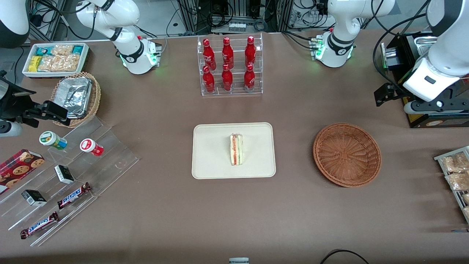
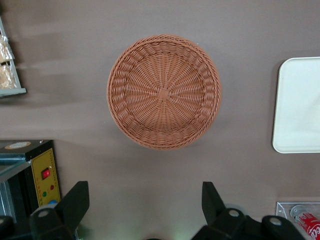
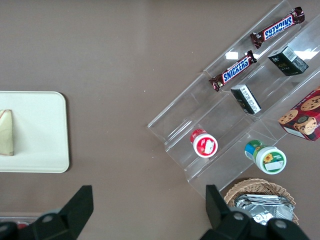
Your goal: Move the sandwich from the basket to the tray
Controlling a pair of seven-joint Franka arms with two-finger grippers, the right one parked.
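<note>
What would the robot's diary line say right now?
sandwich: on tray | basket: empty | gripper: open, raised above table beside basket | task: looks done

Sandwich [image 1: 237, 149] upright on cream tray [image 1: 209, 154]; brown wicker basket [image 1: 347, 154] bare

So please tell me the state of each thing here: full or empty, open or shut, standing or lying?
Triangular layered sandwich: standing on the cream rectangular tray, filling edge up.
Round reddish-brown wicker basket: empty.
Left arm's pincer: open, empty, above the table beside the basket.
Six red bottles: upright in the clear rack.
</note>
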